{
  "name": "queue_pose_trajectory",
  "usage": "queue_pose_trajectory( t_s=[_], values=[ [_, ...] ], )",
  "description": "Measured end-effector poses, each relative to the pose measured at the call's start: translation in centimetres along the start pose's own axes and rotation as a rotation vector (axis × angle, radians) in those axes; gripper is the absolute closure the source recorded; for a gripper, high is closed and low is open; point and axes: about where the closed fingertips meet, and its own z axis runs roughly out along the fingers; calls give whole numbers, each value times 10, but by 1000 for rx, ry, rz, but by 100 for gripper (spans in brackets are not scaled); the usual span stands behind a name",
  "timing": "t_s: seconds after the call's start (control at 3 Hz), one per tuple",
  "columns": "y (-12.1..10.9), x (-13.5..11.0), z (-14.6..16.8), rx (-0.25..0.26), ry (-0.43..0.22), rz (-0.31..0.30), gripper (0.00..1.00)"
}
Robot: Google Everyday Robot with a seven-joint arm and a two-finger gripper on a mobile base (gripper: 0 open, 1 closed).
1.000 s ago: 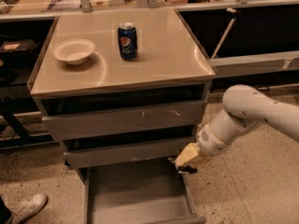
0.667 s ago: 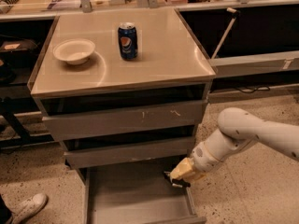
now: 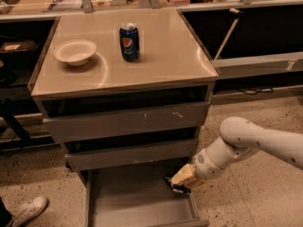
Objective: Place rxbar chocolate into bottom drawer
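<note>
The bottom drawer (image 3: 132,207) is pulled out at floor level and shows a flat grey floor. My gripper (image 3: 177,187) hangs low over the drawer's right rear corner, just below the middle drawer's front, on the white arm (image 3: 246,143) that reaches in from the right. A small dark shape with a pale mark sits at the gripper's tip. I cannot tell whether it is the rxbar chocolate, and no bar shows anywhere else. The drawer floor that I can see holds nothing.
On the cabinet top (image 3: 165,56) stand a blue Pepsi can (image 3: 129,42) and a white bowl (image 3: 75,51). The two upper grey drawers (image 3: 128,122) are pushed in. A person's white shoe (image 3: 28,209) is on the speckled floor at the lower left. Dark shelving stands behind.
The arm has lowered and moved left, so the gripper has gone from beside the middle drawer's front down to the open bottom drawer's right rear corner.
</note>
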Motion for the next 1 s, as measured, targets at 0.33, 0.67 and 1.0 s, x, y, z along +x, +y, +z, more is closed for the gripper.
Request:
queue_pose_trajectory(
  t_s=[0.33,0.67,1.0],
  values=[
    [-14,-17,45,-110,-44,71,100],
    [-30,-44,92,-213,-98,137,100],
    [-30,-44,92,-214,-98,137,100]
  ],
)
